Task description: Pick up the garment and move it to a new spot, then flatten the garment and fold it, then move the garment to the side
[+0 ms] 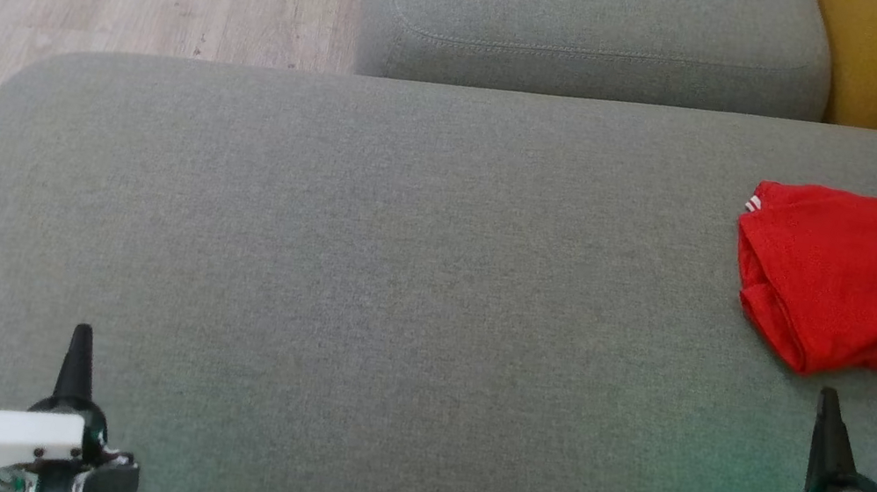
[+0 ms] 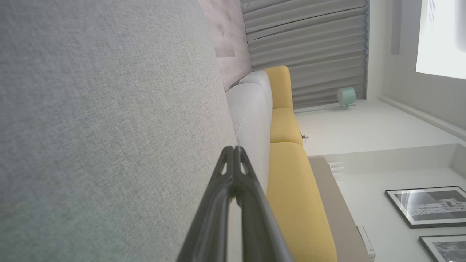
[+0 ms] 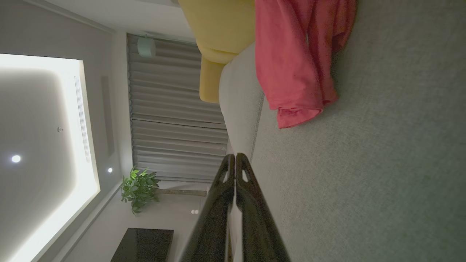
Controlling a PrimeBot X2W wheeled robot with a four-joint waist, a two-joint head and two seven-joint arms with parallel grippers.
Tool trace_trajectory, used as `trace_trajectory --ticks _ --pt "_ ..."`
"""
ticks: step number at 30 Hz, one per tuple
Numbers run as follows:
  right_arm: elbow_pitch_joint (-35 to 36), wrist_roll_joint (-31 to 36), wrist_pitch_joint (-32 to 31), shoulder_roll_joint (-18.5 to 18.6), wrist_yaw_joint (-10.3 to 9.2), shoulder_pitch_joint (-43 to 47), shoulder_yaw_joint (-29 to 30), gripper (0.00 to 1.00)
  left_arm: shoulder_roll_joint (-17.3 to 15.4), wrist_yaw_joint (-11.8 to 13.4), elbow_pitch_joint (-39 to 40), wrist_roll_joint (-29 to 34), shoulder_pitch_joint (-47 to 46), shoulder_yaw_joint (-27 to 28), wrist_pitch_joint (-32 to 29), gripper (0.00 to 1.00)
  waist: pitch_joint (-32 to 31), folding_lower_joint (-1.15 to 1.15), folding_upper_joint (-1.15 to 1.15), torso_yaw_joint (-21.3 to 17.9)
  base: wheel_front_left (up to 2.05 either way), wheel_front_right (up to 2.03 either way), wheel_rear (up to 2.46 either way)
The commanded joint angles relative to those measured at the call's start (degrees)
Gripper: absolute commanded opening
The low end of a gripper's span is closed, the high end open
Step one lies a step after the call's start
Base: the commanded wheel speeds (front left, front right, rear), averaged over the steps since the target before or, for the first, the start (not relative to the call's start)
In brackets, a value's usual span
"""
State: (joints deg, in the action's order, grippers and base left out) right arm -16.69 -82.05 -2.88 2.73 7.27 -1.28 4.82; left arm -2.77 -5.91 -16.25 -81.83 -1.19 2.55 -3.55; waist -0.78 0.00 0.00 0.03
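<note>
The folded red jersey with black, white-edged numerals lies at the right edge of the grey fabric sofa seat, its right side cut off past the head view's edge. It looks light, soft and limp, likely to slump open if one layer is lifted; better to pinch through the stacked folds at the near corner. The left tool and right tool are closed tight, empty, clear of it. The layer count is unclear.
</note>
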Motion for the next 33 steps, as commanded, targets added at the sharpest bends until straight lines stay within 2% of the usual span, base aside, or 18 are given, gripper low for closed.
trace_trajectory --ticks 1,15,33 --pt "2.4 -1.8 -0.5 0.8 0.20 -3.4 -0.6 0.00 -0.1 -0.7 2.0 -1.6 -3.5 2.4 -0.6 0.00 0.1 0.00 0.00 0.0 0.00 0.00 0.00" --pt "2.7 -10.8 -2.9 0.8 0.22 -4.8 0.8 0.00 -0.1 -1.6 2.2 -10.3 -5.0 4.0 -2.9 0.00 1.0 0.00 0.00 0.0 0.00 0.00 0.00" --pt "2.7 -10.7 -3.1 0.7 0.22 -4.8 1.0 0.00 -0.1 -1.6 2.2 -10.3 -5.0 4.0 -2.9 0.00 1.0 0.00 0.00 0.0 0.00 0.00 0.00"
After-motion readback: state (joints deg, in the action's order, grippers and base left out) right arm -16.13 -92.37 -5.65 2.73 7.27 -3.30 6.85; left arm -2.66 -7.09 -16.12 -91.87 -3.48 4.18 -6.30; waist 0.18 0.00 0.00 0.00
